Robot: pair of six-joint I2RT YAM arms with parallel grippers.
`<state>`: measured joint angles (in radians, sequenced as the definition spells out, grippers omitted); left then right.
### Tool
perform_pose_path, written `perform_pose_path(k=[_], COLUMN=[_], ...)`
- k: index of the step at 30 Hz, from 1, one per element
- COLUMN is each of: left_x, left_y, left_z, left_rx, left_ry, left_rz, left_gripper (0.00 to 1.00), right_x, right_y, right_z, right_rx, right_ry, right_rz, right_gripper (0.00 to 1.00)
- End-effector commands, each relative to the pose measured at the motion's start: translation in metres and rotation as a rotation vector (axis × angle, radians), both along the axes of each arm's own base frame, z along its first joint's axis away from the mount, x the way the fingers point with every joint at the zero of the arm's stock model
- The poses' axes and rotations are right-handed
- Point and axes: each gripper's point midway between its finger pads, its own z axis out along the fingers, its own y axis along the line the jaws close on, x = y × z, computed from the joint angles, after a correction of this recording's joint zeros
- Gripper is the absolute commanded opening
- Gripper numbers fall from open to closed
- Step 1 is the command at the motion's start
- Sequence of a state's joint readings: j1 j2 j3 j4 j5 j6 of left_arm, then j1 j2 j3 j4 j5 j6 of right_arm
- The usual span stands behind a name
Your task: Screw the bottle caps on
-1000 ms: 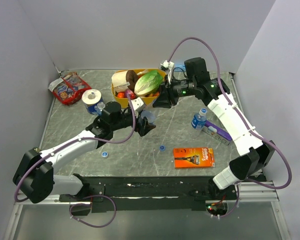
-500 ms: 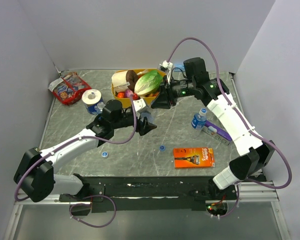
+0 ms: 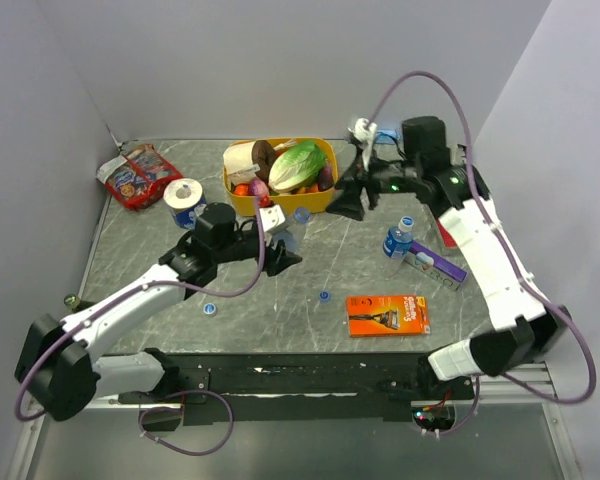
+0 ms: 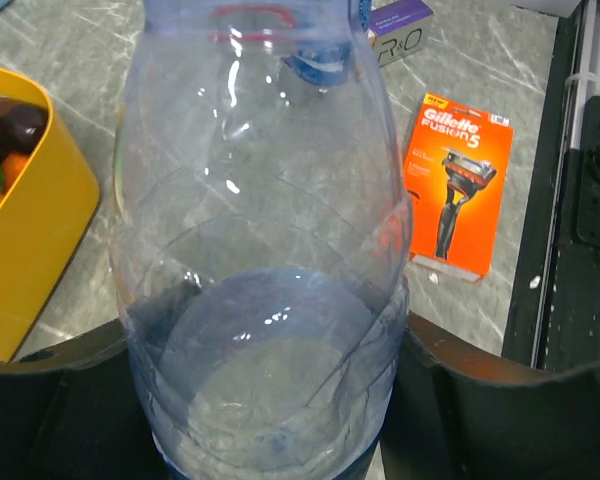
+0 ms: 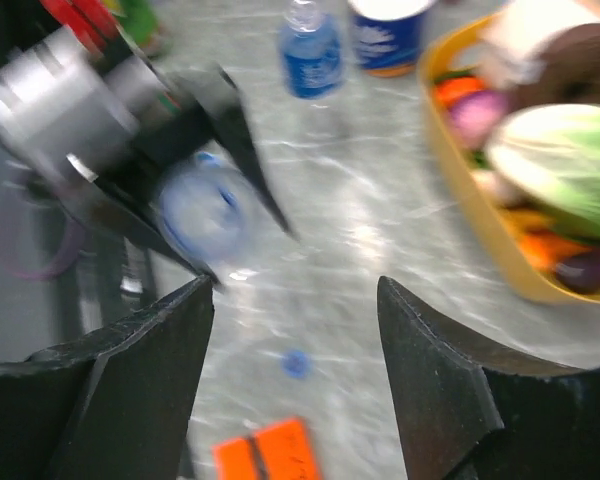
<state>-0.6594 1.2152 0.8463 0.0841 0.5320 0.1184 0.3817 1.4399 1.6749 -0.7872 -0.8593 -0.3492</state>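
Honestly, left fingers (image 4: pixel 500 410) are clamped on the bottle (image 4: pixel 260 250) mid-desk (image 3: pixel 280 330), right fingers (image 5: pixel 130 370) gape empty, two caps (image 3: pixel 324 296) lie loose nearby. Squeeze that thin plastic harder and it'll probably buckle or pop out.

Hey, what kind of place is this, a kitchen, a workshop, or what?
Probably a robotics lab test cell: two robot arms bolted to a grey table, plain white walls closing it in, and unrelated props such as a yellow tub of produce and a razor pack.
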Motion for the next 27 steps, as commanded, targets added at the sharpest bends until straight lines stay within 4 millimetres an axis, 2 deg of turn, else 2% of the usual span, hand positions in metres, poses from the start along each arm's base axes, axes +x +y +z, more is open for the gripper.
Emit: perform_pose_path(k=[1,2,3,4,5,7,8,9,10,12,14,18,21,27], left_x=[-0.015,-0.019,-0.020,-0.019,-0.020,-0.015,-0.013,-0.012,-0.007,-0.004,-0.001,0.000,0.001,0.005], left_y=[0.017,0.021,0.025,0.029,0.032,0.040,0.042,0.046,0.051,0.057,0.064,0.073,0.078,0.090], left_z=[0.000,-0.009,-0.008,-0.008,-0.010,-0.005,-0.003,-0.001,0.002,0.005,0.007,0.010,0.011,0.011], left_rx=[0.032,0.052,0.054,0.049,0.049,0.033,0.027,0.019,0.010,-0.002,-0.013,-0.034,-0.041,-0.056], left_ry=[-0.033,-0.005,-0.002,-0.001,0.002,-0.003,-0.001,-0.009,-0.012,-0.019,-0.013,-0.009,-0.007,0.007], left_rz=[-0.015,-0.006,0.005,0.014,0.020,0.053,0.063,0.076,0.099,0.120,0.143,0.163,0.180,0.217], left_gripper=[0.12,0.03,0.01,0.01,0.01,0.01,0.01,0.01,0.01,0.01,0.01,0.01,0.02,0.03], right_x=[-0.013,-0.019,-0.024,-0.035,-0.039,-0.047,-0.051,-0.053,-0.055,-0.058,-0.062,-0.063,-0.064,-0.058], right_y=[-0.025,-0.028,-0.029,-0.025,-0.031,-0.024,-0.028,-0.025,-0.017,-0.013,-0.006,-0.006,-0.008,-0.009], right_z=[-0.020,-0.046,-0.062,-0.080,-0.110,-0.132,-0.155,-0.166,-0.172,-0.196,-0.211,-0.253,-0.273,-0.297], right_rx=[-0.149,-0.202,-0.250,-0.317,-0.401,-0.466,-0.524,-0.547,-0.559,-0.597,-0.615,-0.681,-0.703,-0.737], right_ry=[-0.277,-0.259,-0.275,-0.350,-0.351,-0.490,-0.498,-0.521,-0.588,-0.592,-0.633,-0.660,-0.618,-0.591], right_rz=[0.122,0.164,0.208,0.325,0.367,0.506,0.554,0.603,0.675,0.756,0.849,1.005,1.066,1.114], right_gripper=[0.71,0.70,0.69,0.69,0.69,0.68,0.68,0.67,0.67,0.65,0.64,0.66,0.66,0.63])
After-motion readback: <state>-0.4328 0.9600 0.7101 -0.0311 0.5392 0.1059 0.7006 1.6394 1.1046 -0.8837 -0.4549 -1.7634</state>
